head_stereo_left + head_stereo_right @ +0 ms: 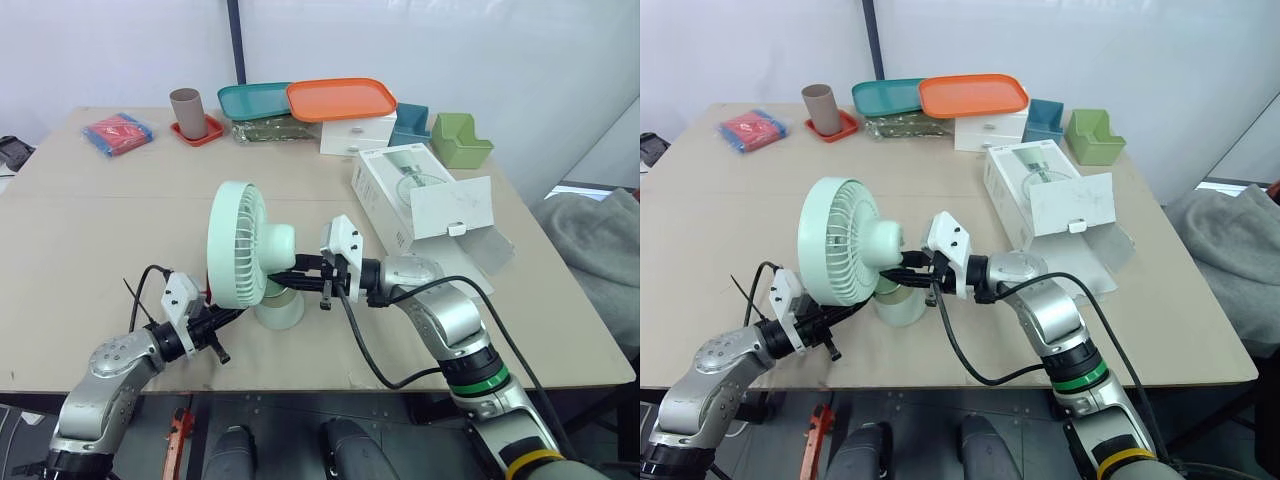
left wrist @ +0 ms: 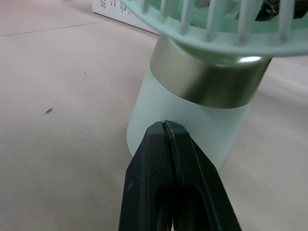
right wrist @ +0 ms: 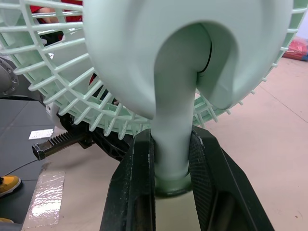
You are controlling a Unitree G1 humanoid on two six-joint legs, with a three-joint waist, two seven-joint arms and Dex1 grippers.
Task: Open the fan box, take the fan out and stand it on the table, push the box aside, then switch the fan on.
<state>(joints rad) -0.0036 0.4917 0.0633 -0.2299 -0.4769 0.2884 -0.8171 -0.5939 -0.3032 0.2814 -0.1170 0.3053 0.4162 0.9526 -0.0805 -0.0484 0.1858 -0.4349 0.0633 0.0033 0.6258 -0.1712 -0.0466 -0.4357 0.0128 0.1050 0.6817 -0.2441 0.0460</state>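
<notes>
The mint-green fan (image 1: pixel 243 247) stands upright on its pale round base (image 1: pixel 279 309) near the table's front edge, grille facing my left. My right gripper (image 3: pixel 171 140) is shut on the fan's stem (image 3: pixel 174 110) from behind, one black finger on each side. My left gripper (image 2: pixel 166 128) is shut with nothing between its fingers, its tips low against the base (image 2: pixel 192 125), under the gold band. The white fan box (image 1: pixel 393 190) lies open behind and to the right of the fan, its flap (image 1: pixel 452 206) raised.
Along the back stand an orange tray (image 1: pixel 341 98), a teal tray (image 1: pixel 252 98), a white drawer unit (image 1: pixel 357 135), a teal bin (image 1: pixel 410 122) and a green bin (image 1: pixel 459 139). A brown cup (image 1: pixel 186 107) and a red packet (image 1: pixel 118 132) sit back left.
</notes>
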